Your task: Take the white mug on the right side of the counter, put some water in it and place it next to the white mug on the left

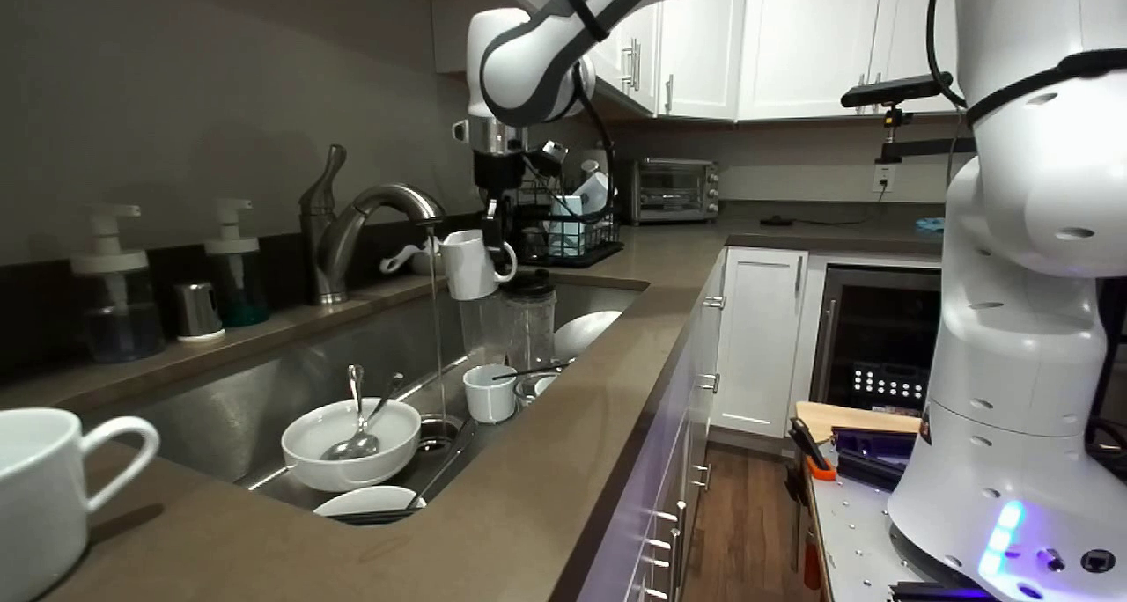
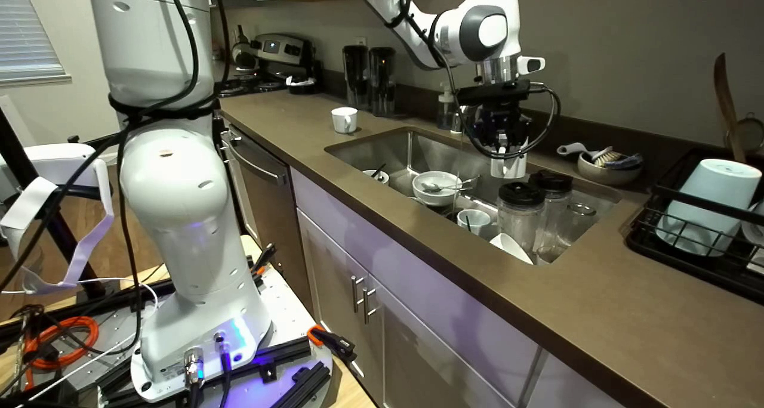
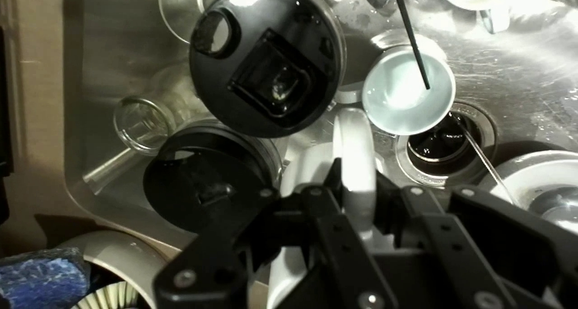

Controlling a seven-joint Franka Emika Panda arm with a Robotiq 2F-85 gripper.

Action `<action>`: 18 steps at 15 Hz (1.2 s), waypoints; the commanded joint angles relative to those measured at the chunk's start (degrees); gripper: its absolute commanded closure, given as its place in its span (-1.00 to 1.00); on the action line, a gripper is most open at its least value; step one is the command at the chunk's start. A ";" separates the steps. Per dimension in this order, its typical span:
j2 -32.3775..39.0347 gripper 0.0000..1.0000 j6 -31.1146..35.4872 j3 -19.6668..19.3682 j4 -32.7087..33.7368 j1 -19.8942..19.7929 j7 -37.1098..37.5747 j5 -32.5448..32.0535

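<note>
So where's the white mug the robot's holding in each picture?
In an exterior view: white mug, just left of centre.
In an exterior view: mug, right of centre.
In the wrist view: mug, lower middle, handle in the gripper, rest partly hidden.
Shared landmark: white bowl with spoons, lower left of the mug in both exterior views; in the wrist view, bowl at the right edge.

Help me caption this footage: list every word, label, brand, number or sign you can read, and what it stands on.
No text is readable in any view.
Robot base: any small markings are unreadable.
Stove control panel: too small to read.
White mug in the gripper: no lettering visible.
</note>
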 commanded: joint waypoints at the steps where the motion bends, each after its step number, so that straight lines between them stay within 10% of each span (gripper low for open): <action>1: 1.50 0.90 0.22 1.31 2.51 -1.29 -4.92 5.05; 18: 1.61 0.92 0.71 2.80 -1.05 1.38 -0.86 2.89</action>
